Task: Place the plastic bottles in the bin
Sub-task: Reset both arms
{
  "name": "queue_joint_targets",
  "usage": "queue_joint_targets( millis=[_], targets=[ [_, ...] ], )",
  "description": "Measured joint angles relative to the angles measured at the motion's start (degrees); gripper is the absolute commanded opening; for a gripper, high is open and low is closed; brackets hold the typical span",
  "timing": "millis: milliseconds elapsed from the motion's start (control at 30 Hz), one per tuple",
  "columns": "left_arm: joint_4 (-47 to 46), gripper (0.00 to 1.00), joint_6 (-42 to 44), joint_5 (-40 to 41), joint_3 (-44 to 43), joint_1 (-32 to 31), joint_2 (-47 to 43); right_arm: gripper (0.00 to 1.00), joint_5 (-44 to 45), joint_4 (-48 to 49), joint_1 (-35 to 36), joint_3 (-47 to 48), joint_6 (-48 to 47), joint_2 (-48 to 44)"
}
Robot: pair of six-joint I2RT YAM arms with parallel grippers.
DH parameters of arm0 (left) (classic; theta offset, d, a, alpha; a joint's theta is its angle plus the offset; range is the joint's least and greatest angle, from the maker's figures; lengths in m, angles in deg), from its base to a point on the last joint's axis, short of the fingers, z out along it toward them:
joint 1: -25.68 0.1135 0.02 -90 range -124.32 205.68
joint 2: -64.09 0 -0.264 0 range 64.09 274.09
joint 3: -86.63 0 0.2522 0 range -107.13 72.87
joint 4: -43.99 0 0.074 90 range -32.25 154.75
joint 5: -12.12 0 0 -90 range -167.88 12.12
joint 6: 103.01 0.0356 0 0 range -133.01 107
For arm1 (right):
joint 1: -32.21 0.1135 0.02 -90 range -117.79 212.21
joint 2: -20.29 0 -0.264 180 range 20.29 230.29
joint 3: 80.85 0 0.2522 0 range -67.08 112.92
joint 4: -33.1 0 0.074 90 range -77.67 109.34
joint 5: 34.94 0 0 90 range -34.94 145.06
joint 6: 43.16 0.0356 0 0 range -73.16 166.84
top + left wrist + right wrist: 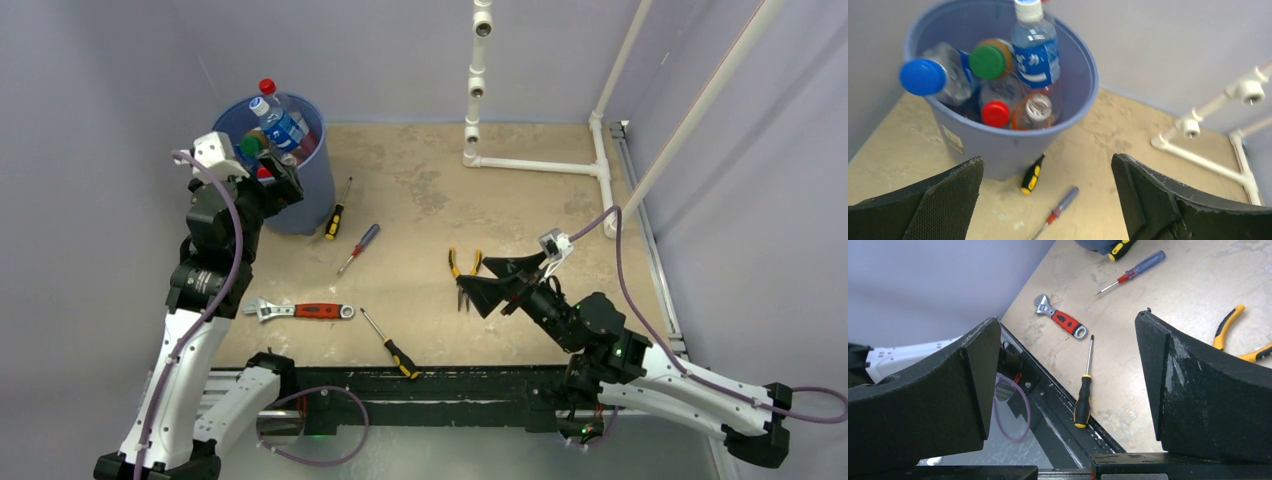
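- Bin [305,205]: blue bucket at upper left of the top view, standing on the surface [520,200] next to the far-left wall.
- Bottles [1035,55]: at least five show inside the bin in the left wrist view. One with a blue label stands tall and pokes above the rim. The blue-, green- and red-capped ones and an uncapped one are piled beside it. No bottle shows on the surface outside the bin in any view.
- Left claw [1047,167]: jaws spread wide, nothing between them. It sits just beside the bin's near rim, looking down into it.
- Right claw [1068,327]: jaws wide apart and empty. It sits at centre-right of the top view, near the yellow-handled pliers [462,270].
- Also on the surface: red-handled wrench [300,311] and a yellow-and-black screwdriver [1032,175] at the bin's base.
- Step in hand, as I judge it: release over the bin is done and the task looks at or near its end.
- Next move calls for drawing the left arm clear of the rim without knocking the tall bottle, then checking the surface for stragglers.
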Motion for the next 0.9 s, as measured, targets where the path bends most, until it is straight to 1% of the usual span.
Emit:
queue_joint_targets(
  millis=[100,167,333,467,533,633,667,733,900],
  targets=[
    [3.6,0.99,-0.7,-5.6,0.0,0.0,0.5,0.99,2.7,0.7,0.0,-1.2,2.1,-0.9],
    [5.4,0.99,-0.7,-7.4,0.2,-0.3,1.2,0.99,4.5,0.5,0.0,-2.0,3.4,-1.1],
    [7.7,0.99,-0.7,-9.6,4.9,-2.1,2.1,0.99,6.9,0.3,0.0,-2.1,5.6,-1.0],
    [8.2,0.99,-0.7,-10.3,6.6,-4.0,3.3,0.99,7.5,0.3,0.0,-2.1,6.9,0.4],
    [7.1,0.99,-0.8,-9.1,6.9,-6.8,4.9,0.99,7.6,0.4,0.0,-2.1,7.2,1.7],
    [4.9,0.99,-0.7,-6.1,8.5,-12.9,8.1,0.99,7.6,0.4,0.0,-2.1,7.5,3.9],
    [4.5,0.99,-0.7,-5.6,8.9,-13.8,9.3,0.99,7.6,0.4,0.0,-2.1,7.5,4.4],
    [3.3,0.99,-0.5,-4.1,9.7,-14.8,12.3,0.99,7.6,0.4,0.0,-2.1,7.5,5.4],
    [-1.1,0.99,0.6,0.0,11.0,-14.8,19.2,0.99,7.7,-0.2,0.0,-2.0,7.4,6.2]
  ],
)
